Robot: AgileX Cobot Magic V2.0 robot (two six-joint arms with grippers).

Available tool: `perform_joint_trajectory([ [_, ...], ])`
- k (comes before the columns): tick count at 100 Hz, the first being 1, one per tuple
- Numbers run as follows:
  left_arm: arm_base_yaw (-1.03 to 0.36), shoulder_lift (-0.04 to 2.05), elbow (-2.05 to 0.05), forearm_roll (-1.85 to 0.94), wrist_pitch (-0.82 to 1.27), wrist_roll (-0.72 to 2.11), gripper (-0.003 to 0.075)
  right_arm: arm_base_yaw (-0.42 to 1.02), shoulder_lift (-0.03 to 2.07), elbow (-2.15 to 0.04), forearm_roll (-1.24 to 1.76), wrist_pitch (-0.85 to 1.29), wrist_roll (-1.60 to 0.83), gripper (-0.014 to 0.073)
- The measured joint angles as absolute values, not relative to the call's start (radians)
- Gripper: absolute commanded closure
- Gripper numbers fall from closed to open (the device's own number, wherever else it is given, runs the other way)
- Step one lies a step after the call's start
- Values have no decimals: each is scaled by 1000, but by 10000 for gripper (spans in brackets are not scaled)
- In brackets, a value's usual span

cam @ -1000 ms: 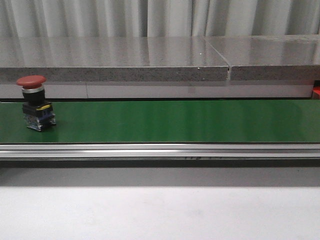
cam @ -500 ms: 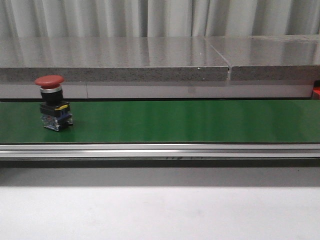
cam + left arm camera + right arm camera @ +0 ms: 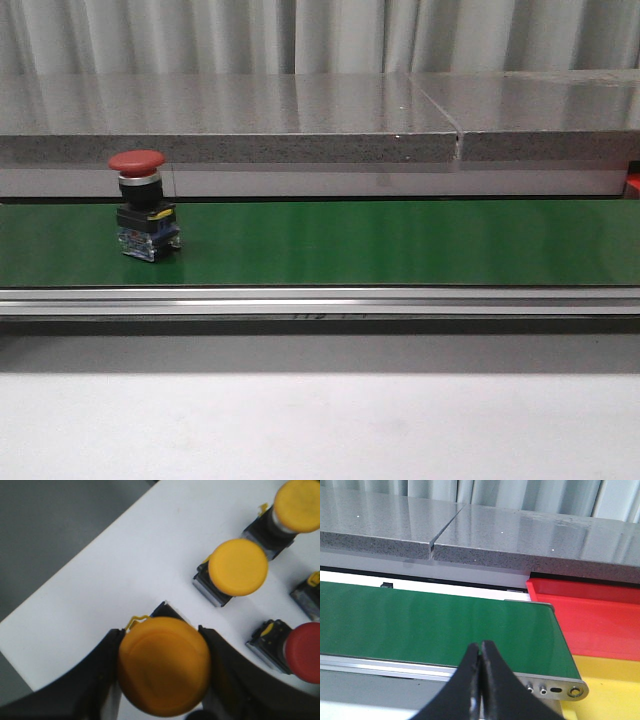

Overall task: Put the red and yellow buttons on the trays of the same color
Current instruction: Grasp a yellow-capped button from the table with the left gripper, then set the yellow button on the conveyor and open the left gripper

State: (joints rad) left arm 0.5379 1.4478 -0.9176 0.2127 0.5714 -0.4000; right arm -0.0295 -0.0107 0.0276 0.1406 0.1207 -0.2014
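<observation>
The left gripper [image 3: 162,672] is clamping a yellow button [image 3: 164,666] by its body, fingers [image 3: 102,675] pressing in on both sides under the domed cap, over the white surface [image 3: 125,575] where more buttons are waiting: two yellow ones [image 3: 238,567] [image 3: 300,499] and a red-capped one [image 3: 306,652]. Out on the green conveyor belt [image 3: 400,242] a red button [image 3: 143,205] is standing upright toward the belt's left end. The right gripper [image 3: 480,652] is hanging with its fingers pressed together and empty, near the belt's far end, beside the red tray [image 3: 590,617] and the yellow tray [image 3: 610,690]. Best play here, I'd judge: keeping the squeeze even and the yellow button upright while setting it on the belt, well apart from the red one, so it isn't toppling. That cap is looking smooth, glossy and wide; the blocky base underneath is carrying a small yellow clip
</observation>
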Motion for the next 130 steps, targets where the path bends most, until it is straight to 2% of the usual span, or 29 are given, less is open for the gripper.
perform_joint_trajectory([
  [17,488,1313,-918,208,584,-400,739,-30,-11,28,141,121,-201,661],
  [42,312,1238,-960,205,661,-365,739,-30,-11,28,141,121,-201,661],
  [64,148,1304,-1060,201,727,-328,739,-30,-11,28,141,121,-201,661],
  [83,65,1416,-1125,199,756,-327,739,-30,-11,28,141,121,-201,661],
  [130,38,1589,-1167,187,788,-320,739,-30,-11,28,141,121,-201,661],
])
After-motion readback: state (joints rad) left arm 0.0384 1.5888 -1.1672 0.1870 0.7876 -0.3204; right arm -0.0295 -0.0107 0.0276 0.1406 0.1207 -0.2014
